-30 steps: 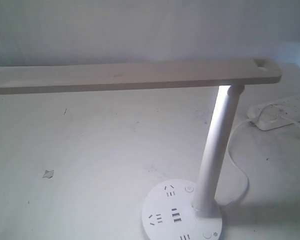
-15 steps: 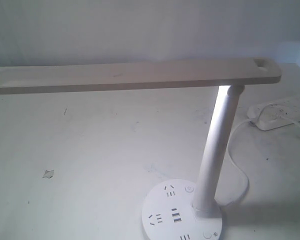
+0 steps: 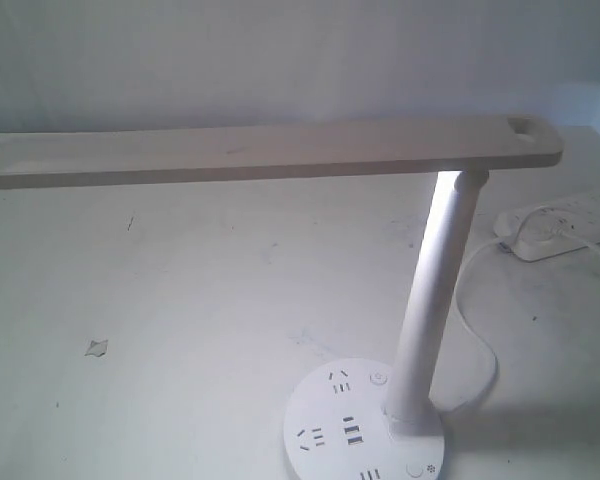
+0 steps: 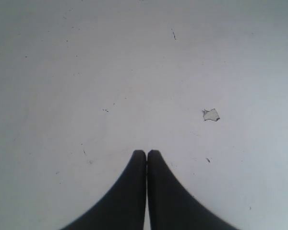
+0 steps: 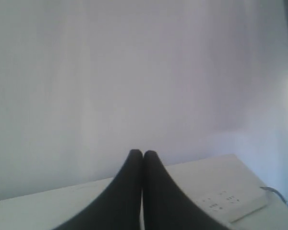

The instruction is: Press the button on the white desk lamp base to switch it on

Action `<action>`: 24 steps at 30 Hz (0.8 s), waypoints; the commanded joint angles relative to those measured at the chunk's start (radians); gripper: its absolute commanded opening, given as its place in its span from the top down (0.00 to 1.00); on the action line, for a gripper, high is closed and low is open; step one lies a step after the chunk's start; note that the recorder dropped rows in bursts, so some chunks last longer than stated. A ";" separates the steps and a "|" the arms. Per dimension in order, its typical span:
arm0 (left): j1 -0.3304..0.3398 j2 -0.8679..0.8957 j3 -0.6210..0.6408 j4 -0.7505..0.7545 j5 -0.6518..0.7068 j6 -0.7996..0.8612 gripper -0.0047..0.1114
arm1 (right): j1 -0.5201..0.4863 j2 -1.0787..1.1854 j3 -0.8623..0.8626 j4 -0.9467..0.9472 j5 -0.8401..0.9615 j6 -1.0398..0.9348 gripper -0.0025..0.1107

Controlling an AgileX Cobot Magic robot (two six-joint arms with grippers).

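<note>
Nothing has moved since the earlier frames: lamp, cord and strip sit as before, and neither arm has entered the exterior view.

White table, scuffed and speckled, with a pale wall behind it. The white desk lamp stands at near right, its bar head reaching left over the table. A bright strip runs down the post just under the head. The white desk lamp base is cut by the near frame edge. The button sits on the base's near right, beside its dotted mark. The power-symbol button lies on the far side, just left of the post. A cord loops from the base toward the power strip at far right.

Only the wrist views show the grippers. Left gripper: fingers pressed together, empty, over bare table near a small chip, which the exterior view puts at near left. Right gripper: fingers pressed together, empty, facing the wall, with the power strip beside it.
</note>
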State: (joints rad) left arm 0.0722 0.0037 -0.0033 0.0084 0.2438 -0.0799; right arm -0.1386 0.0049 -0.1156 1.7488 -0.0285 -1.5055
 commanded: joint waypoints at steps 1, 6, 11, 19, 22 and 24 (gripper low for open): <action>-0.005 -0.004 0.003 -0.003 0.003 -0.003 0.96 | -0.090 -0.005 0.009 -0.004 -0.009 0.002 0.98; -0.005 -0.004 0.003 -0.003 0.003 -0.003 0.96 | -0.093 -0.005 0.009 -0.004 -0.028 0.002 0.98; -0.005 -0.004 0.003 -0.003 0.003 -0.003 0.96 | -0.093 -0.005 0.009 -0.004 -0.028 0.002 0.98; -0.005 -0.004 0.003 -0.003 0.003 -0.003 0.96 | -0.093 -0.005 0.082 -0.004 -0.036 0.002 0.98; -0.005 -0.004 0.003 -0.003 0.003 -0.003 0.96 | -0.093 -0.005 0.116 -0.004 -0.038 0.002 0.98; -0.005 -0.004 0.003 -0.003 0.003 -0.003 0.96 | -0.093 -0.005 0.116 -0.004 -0.048 0.002 0.98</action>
State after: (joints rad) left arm 0.0722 0.0037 -0.0033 0.0084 0.2438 -0.0799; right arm -0.2273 0.0049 -0.0063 1.7488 -0.0659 -1.5035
